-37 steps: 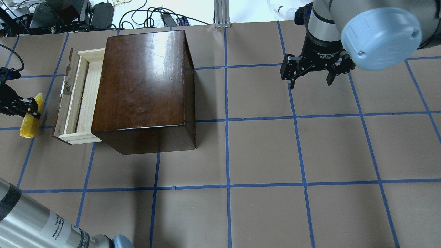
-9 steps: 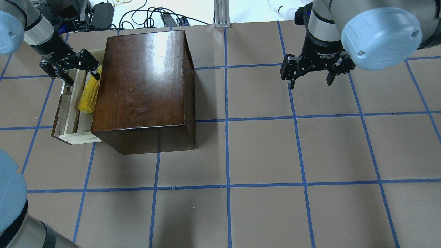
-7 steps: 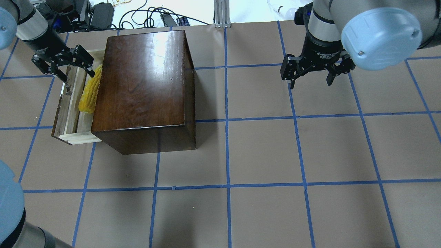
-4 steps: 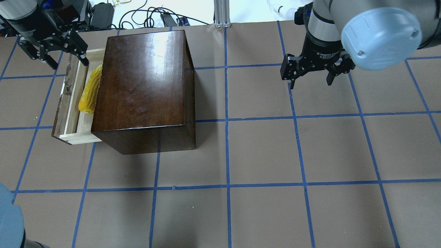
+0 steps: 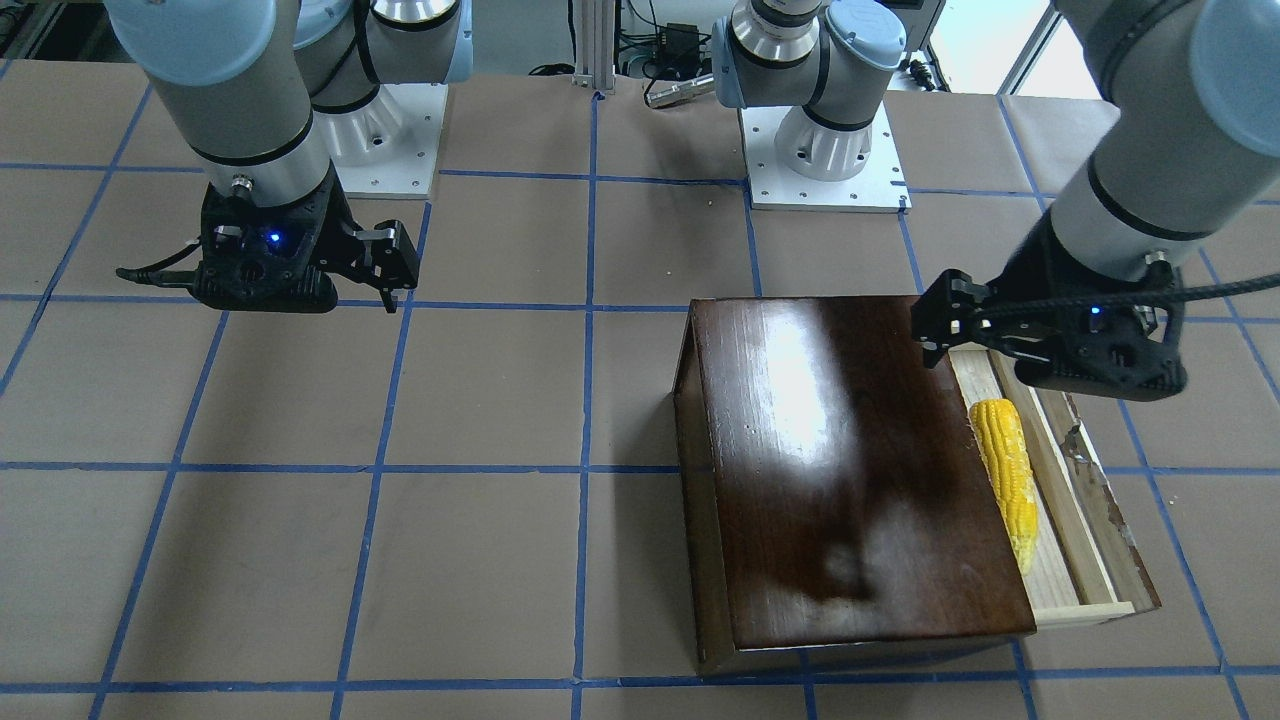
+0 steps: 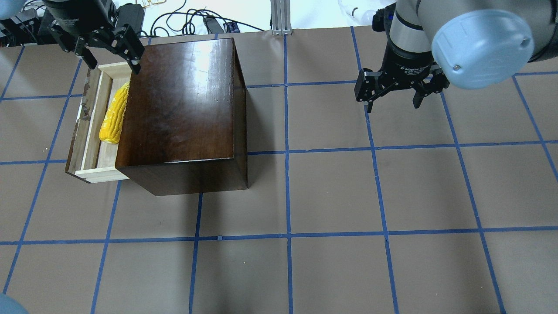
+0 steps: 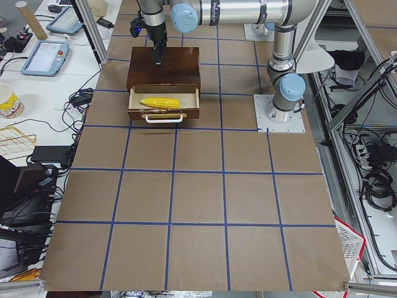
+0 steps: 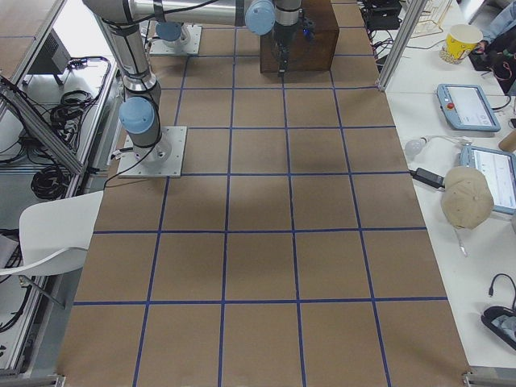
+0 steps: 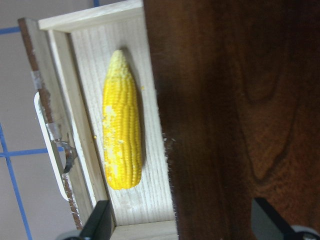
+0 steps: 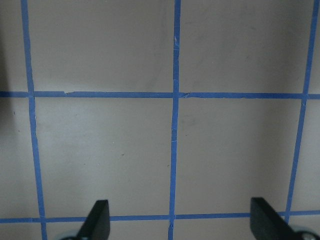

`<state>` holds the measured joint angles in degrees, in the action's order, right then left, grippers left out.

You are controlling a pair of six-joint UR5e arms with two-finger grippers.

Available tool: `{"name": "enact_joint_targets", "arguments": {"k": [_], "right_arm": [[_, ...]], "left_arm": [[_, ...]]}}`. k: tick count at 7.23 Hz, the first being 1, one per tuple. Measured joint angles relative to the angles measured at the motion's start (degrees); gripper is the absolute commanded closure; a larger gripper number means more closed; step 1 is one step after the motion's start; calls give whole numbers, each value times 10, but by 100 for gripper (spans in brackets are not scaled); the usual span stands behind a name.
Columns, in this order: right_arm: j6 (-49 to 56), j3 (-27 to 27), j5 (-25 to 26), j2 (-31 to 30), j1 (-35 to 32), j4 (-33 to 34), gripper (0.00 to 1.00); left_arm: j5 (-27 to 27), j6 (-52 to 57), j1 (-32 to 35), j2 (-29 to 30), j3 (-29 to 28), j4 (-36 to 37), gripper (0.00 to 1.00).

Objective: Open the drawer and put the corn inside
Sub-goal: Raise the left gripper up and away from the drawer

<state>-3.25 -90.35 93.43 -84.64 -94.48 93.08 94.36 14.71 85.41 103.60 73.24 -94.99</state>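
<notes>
The corn (image 6: 112,115) lies lengthwise in the open drawer (image 6: 101,173), against the glossy dark-brown box (image 6: 178,104). It also shows in the front view (image 5: 1008,480) and in the left wrist view (image 9: 121,145), its pale tip toward the drawer's far end. The drawer's pale wood wall (image 9: 80,135) and worn dark front panel (image 6: 77,139) stick out on the box's left. My left gripper (image 6: 114,67) is open and empty, raised above the drawer's far end and the box's corner. My right gripper (image 6: 392,107) is open and empty over bare table at the far right.
The table is brown paper with a blue tape grid (image 6: 287,150). Cables and gear (image 6: 130,17) and an aluminium post (image 6: 281,17) lie beyond the far edge. The arm bases (image 5: 820,150) stand on the robot's side.
The left gripper, which held the corn left of the drawer, has left it in the drawer and opened. It has since risen and moved toward the far edge and right. The right arm has not moved.
</notes>
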Motion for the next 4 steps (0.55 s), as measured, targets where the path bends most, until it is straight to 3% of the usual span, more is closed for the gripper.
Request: {"name": "enact_joint_targets", "arguments": {"k": [4], "right_arm": [[0, 0, 0, 0, 0, 0, 0]], "left_arm": [[-9, -118, 99, -11, 20, 4, 0]]}}
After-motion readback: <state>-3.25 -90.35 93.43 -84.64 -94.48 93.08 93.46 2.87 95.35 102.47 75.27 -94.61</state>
